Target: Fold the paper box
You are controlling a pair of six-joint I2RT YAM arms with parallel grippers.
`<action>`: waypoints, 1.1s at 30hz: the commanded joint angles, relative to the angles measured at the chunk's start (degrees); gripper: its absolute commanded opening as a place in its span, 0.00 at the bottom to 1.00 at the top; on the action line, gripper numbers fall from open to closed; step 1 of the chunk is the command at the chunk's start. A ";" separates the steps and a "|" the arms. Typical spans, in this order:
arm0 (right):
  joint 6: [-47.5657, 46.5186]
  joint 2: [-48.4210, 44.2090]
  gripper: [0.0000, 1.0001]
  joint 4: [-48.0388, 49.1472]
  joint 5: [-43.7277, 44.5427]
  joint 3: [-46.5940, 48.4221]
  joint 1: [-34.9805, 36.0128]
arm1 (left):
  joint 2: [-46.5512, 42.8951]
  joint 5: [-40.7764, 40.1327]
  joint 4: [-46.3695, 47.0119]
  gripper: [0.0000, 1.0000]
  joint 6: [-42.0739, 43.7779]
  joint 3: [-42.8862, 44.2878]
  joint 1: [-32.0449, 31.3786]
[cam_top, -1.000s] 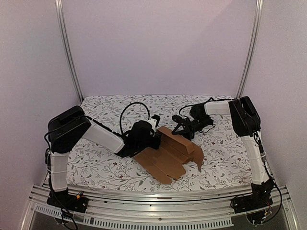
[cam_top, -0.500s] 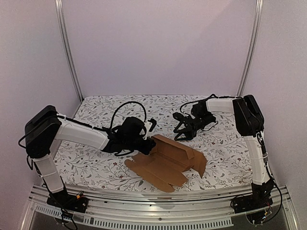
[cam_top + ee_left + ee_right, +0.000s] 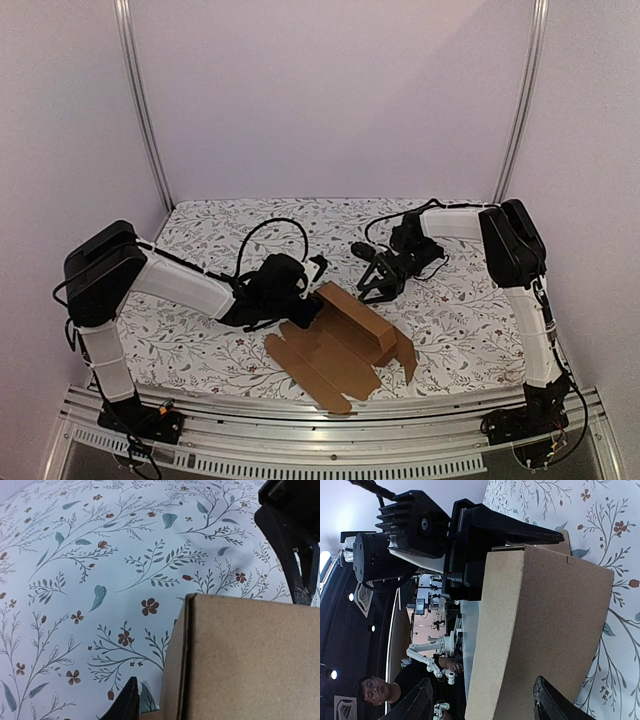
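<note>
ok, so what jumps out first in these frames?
A half-folded brown paper box, one wall raised, lies near the front middle of the floral cloth. Both grippers crowd its far side: the left gripper at the left end of the raised wall, the right gripper open just behind it.

Left arm (image 3: 185, 285) and right arm (image 3: 535, 320) are showing white shells between black joint housings. Black cables (image 3: 275, 222) are looping off both wrists. Left gripper (image 3: 314, 300) and right gripper (image 3: 372, 291) are showing black fingers.
</note>
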 commanded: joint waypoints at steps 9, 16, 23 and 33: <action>-11.62 -1.08 0.67 -13.63 -0.48 1.40 -0.26 | 9.48 2.72 36.13 0.32 9.14 -8.48 -1.43; -15.41 0.74 0.67 -15.31 0.10 1.42 -0.26 | 12.75 2.00 44.26 0.31 9.48 -8.04 -1.35; -13.04 1.40 0.67 -13.92 0.44 1.61 -0.21 | 12.66 -0.25 47.56 0.28 9.76 -9.97 -1.05; -12.44 1.50 0.67 -13.37 0.86 1.26 -0.14 | 14.42 1.47 45.63 0.15 8.59 -7.17 -0.64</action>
